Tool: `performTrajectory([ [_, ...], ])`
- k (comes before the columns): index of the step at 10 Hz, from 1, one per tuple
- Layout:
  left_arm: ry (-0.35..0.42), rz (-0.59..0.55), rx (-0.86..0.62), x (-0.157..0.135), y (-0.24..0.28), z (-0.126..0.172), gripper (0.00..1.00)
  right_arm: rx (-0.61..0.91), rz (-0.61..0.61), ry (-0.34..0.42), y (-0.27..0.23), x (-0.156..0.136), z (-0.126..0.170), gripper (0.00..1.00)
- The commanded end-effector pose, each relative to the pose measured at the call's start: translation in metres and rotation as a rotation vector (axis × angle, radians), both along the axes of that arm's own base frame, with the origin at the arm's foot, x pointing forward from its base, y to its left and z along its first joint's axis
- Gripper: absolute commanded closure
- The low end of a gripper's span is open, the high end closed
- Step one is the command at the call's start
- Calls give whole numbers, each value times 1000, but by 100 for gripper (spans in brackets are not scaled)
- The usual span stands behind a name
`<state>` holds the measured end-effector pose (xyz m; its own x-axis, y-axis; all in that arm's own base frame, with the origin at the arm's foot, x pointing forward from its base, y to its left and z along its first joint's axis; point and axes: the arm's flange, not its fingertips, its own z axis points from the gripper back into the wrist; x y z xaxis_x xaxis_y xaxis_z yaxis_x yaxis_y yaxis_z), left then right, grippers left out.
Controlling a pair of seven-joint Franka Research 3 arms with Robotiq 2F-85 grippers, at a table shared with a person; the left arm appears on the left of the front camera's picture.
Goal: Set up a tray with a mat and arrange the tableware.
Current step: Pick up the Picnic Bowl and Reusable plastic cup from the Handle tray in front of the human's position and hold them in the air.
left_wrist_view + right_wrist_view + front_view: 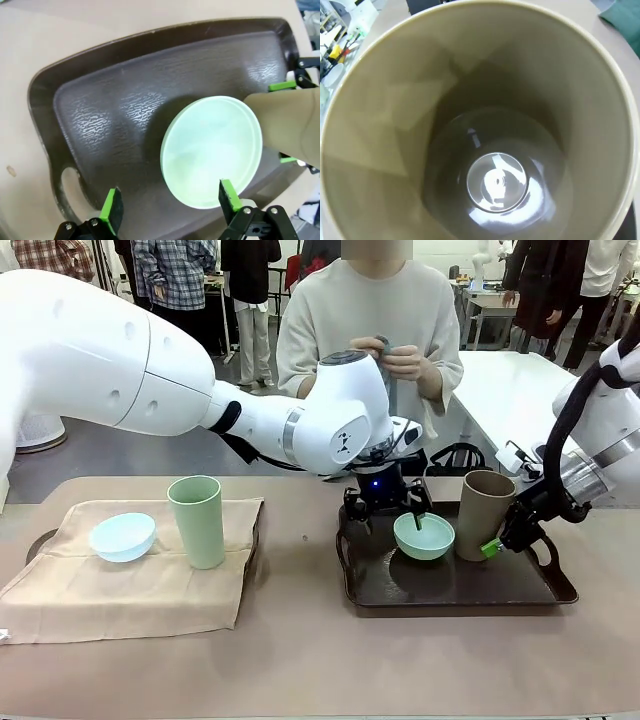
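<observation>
The left gripper (170,187) hangs wide open over the tray (95,120). One finger is above the near rim of the mint bowl (212,150), and the other is well outside it. Closing from here would likely pinch only the rim and tip the bowl. It could also shove the bowl against the tan cup (295,125) just beyond, which the right gripper (285,123) clasps on opposite sides.

Mint bowl (423,536) and tan cup (485,515) stand on the dark tray (450,590). Blue bowl (123,537) and green cup (196,521) sit on the beige mat (130,590).
</observation>
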<state>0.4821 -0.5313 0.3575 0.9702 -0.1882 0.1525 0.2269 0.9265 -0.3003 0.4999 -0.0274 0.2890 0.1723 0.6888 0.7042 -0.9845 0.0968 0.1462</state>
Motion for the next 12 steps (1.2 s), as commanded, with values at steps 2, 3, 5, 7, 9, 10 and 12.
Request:
performTrajectory([
  [2, -24, 21, 0, 11, -7, -16, 0, 20, 24, 14, 4, 3, 2, 0],
  [3, -38, 22, 8, 14, -7, -19, 0, 41, 30, 12, 3, 3, 4, 0],
  [5, -48, 16, -23, 18, -6, -22, 57, 55, 61, 5, 2, 3, 3, 60],
  [7, -47, 21, -30, 19, -6, -21, 100, 67, 73, 4, 0, 3, 3, 100],
  [9, -48, 22, -31, 19, -5, -20, 100, 64, 81, 0, -1, 3, 3, 100],
  [10, -48, 25, -28, 18, -5, -20, 92, 62, 85, 2, -1, 3, 3, 79],
  [12, -50, 31, -25, 17, -4, -16, 100, 56, 88, 4, -2, 3, 4, 100],
])
